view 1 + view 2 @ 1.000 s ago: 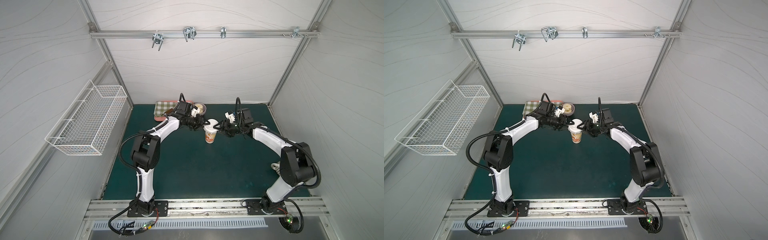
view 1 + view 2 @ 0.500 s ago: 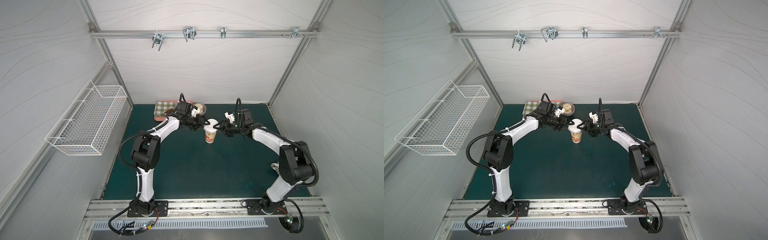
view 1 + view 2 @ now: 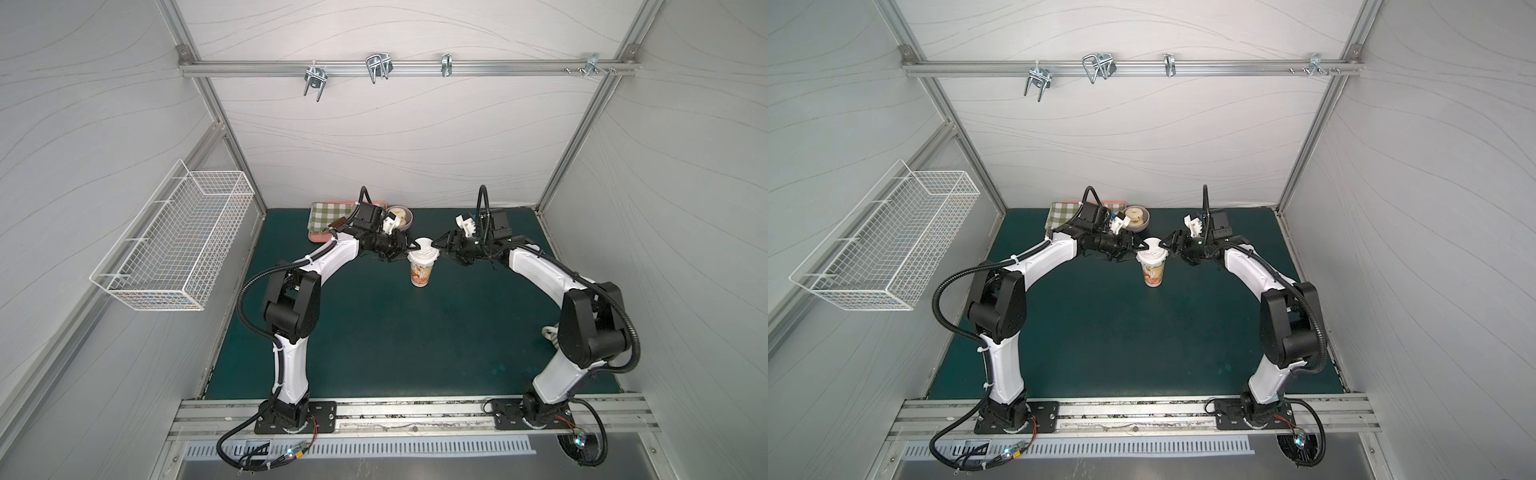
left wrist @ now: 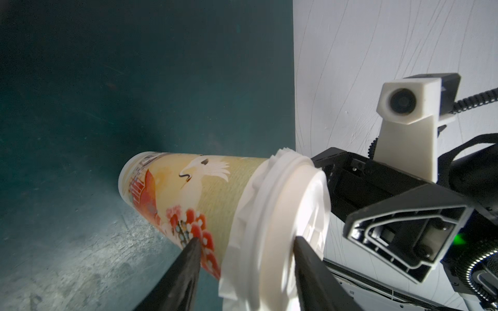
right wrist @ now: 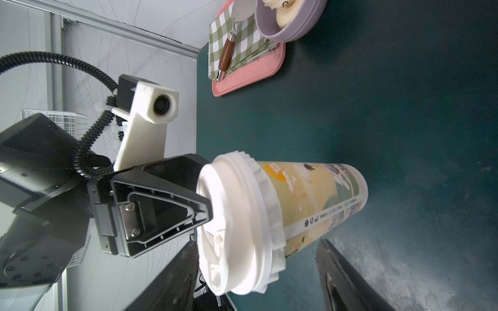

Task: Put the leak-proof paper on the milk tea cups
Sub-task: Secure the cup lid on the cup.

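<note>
The milk tea cup (image 3: 420, 272) (image 3: 1153, 274) stands upright mid-table, cream with an orange-red picture. A rigid white lid (image 3: 423, 246) (image 5: 237, 223) sits on its mouth. The leak-proof paper (image 4: 239, 215) (image 5: 275, 215) is caught under that lid, and only its crinkled edge shows round the rim. My left gripper (image 3: 409, 249) (image 4: 245, 239) is open and straddles the lid's rim, one finger over the lid and the other beside the cup wall. From the opposite side my right gripper (image 3: 436, 245) (image 5: 258, 245) is open too, one finger at the lid's top and the other well off the cup.
A lilac bowl (image 3: 401, 216) with pale food and a pink tray (image 5: 248, 80) carrying a green checked cloth and a brown-handled utensil (image 5: 226, 56) stand at the back left, close behind my left arm. A wire basket (image 3: 174, 245) hangs on the left wall.
My right gripper's jaws have opened off the lid's rim. Both arms and the cup have stayed almost where they were.
</note>
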`<control>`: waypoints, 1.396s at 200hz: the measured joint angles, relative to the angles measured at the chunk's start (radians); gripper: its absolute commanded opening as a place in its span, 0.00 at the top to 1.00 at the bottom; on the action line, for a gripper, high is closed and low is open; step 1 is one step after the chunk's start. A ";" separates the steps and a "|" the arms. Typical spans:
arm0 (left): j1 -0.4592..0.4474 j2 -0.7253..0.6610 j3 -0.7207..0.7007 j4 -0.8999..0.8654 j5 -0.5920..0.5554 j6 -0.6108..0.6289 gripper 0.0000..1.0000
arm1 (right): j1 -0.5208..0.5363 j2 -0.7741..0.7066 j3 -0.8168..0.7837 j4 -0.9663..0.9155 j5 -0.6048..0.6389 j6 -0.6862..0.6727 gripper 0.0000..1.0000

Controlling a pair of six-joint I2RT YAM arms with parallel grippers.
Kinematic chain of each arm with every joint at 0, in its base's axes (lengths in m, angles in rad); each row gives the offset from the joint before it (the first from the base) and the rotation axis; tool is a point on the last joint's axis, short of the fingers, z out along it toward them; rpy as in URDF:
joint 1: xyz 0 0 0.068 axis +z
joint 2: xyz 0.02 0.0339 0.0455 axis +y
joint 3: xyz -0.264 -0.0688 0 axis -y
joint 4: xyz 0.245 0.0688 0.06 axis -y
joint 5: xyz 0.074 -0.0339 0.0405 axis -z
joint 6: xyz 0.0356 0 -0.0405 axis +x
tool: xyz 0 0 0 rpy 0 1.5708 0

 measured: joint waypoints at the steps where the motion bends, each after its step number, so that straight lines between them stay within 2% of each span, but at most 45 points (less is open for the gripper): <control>1: 0.000 0.000 0.000 0.000 0.000 0.000 0.44 | 0.000 0.001 0.001 0.000 0.000 0.000 0.29; 89: 0.000 0.000 0.000 -0.001 0.000 0.000 0.44 | -0.006 0.086 0.034 0.019 -0.022 0.010 0.37; 126: -0.001 0.000 0.000 -0.002 0.000 0.001 0.44 | -0.014 0.085 -0.026 0.121 -0.060 0.033 0.39; 195: -0.001 0.000 0.000 -0.003 0.000 0.004 0.44 | -0.020 0.085 -0.068 0.206 -0.084 0.044 0.38; 234: -0.002 0.000 0.000 -0.003 0.000 0.005 0.44 | -0.020 0.085 -0.023 0.133 -0.076 0.040 0.32; 279: -0.002 0.000 0.000 -0.003 0.000 0.008 0.44 | -0.022 0.093 0.056 0.073 -0.072 0.044 0.31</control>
